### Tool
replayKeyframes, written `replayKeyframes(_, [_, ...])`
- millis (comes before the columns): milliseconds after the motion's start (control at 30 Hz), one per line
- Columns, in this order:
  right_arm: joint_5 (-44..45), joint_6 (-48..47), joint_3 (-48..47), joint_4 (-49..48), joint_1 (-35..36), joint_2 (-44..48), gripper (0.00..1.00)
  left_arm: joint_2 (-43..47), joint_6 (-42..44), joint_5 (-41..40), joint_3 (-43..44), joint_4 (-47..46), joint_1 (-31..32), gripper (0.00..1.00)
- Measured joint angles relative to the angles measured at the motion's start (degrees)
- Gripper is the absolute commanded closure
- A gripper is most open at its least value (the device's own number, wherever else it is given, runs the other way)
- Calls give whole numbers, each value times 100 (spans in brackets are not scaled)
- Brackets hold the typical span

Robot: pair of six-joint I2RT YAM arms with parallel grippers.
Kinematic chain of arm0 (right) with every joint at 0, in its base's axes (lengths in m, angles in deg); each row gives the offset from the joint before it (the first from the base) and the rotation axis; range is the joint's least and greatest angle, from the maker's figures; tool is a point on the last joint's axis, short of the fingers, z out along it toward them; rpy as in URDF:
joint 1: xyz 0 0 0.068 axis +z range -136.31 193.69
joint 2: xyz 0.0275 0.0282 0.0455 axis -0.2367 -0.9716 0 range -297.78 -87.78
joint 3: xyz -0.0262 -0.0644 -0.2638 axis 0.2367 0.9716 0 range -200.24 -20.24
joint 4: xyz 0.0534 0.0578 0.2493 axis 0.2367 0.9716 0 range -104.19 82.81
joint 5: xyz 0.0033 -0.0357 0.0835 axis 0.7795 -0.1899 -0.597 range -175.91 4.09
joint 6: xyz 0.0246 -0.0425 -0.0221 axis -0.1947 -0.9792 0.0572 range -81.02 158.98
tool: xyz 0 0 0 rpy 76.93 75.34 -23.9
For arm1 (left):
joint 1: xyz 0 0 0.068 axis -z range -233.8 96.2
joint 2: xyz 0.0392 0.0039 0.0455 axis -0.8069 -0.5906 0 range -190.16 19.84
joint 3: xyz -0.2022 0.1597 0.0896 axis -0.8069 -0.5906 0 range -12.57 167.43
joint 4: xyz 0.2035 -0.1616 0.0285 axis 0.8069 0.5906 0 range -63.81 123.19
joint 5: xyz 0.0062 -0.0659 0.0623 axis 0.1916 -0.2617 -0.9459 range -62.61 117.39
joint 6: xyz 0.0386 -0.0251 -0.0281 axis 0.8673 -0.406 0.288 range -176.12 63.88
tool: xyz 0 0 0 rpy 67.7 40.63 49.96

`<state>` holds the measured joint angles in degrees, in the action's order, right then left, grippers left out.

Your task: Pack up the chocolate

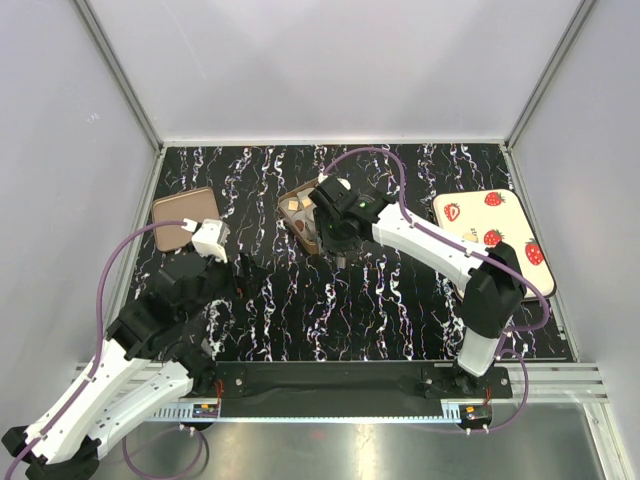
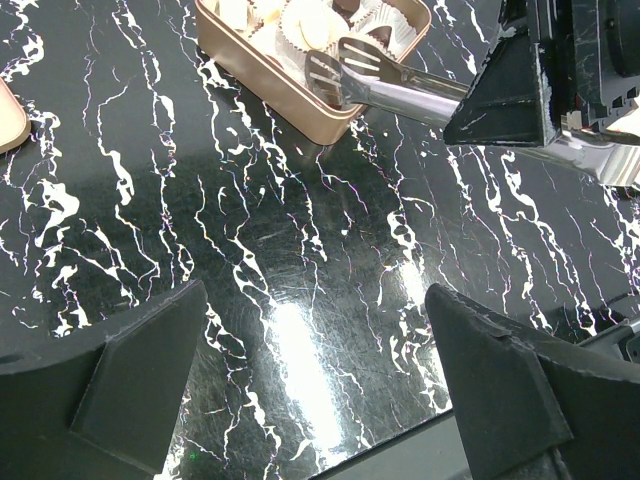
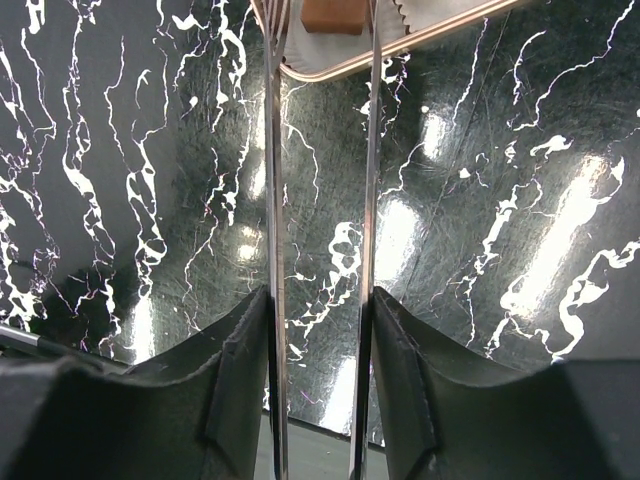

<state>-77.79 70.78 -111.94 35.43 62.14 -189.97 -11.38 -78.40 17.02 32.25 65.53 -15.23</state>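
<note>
A gold box [image 1: 298,208] holds white paper cups [image 2: 305,25] with chocolate pieces in some. My right gripper [image 1: 338,238] is opening on metal tongs [image 2: 390,85], both arms still between its fingers [image 3: 240,350]. The tong tips reach over the box's near rim [image 3: 420,38] and stand on either side of a brown square chocolate [image 3: 333,14] in a cup. I cannot tell whether they squeeze it. My left gripper [image 2: 312,290] is open and empty, high over the black marbled table, near the box; it shows in the top view [image 1: 238,272] too.
A tan box lid [image 1: 183,216] lies at the back left, its edge in the left wrist view [image 2: 6,115]. A cream board with red strawberry prints [image 1: 492,236] lies at the right. The right arm crosses the table from right base to centre.
</note>
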Motion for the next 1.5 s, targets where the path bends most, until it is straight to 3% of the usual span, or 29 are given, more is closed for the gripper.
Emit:
replayKeyframes(400, [352,-92,-614,306,4,42,49,2,0,0,0,0,0,1])
replayKeyframes(600, [953,-219,-551,599,-7,634,48,20,0,0,0,-2,0,1])
replayKeyframes(767, [1224,-284,140,658,-328,1716,48,138,0,-2,0,-7,0,1])
replayKeyframes(1000, [927,-422,1705,476,-1486,2841,47,162,-2,-37,-2,-4,0,1])
replayKeyframes(1233, [472,-608,2328,-103,-1816,2094,46,160,-4,-87,-22,4,0,1])
replayKeyframes(1500, [577,-750,2594,-988,-1869,1226,41,162,-7,-151,-24,2,0,1])
